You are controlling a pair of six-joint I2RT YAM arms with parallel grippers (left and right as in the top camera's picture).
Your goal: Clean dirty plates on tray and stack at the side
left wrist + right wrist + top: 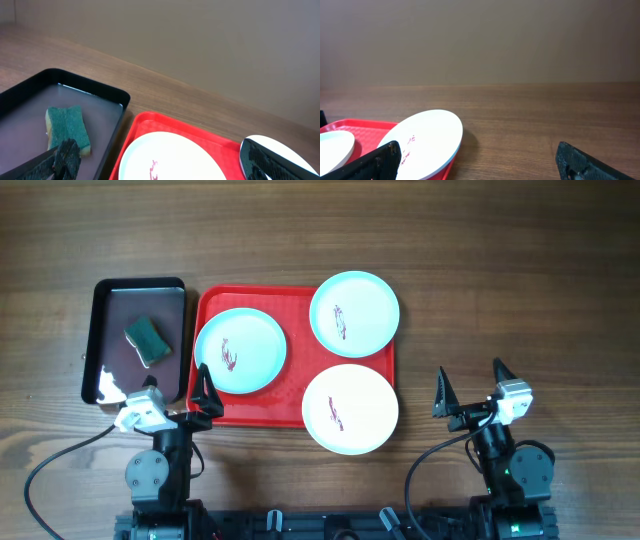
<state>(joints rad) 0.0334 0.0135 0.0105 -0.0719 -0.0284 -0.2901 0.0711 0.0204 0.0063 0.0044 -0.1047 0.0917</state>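
Note:
Three pale mint-white plates, each with a reddish-brown smear, lie on the red tray: one at the left, one at the top right, one at the bottom right overhanging the tray's rim. My left gripper is open and empty at the tray's near left corner; the left wrist view shows the left plate between its fingers. My right gripper is open and empty over bare table right of the tray. The right wrist view shows a smeared plate ahead at the left.
A narrow black tray holding a green sponge sits left of the red tray; both show in the left wrist view, tray and sponge. Wooden table surrounds everything.

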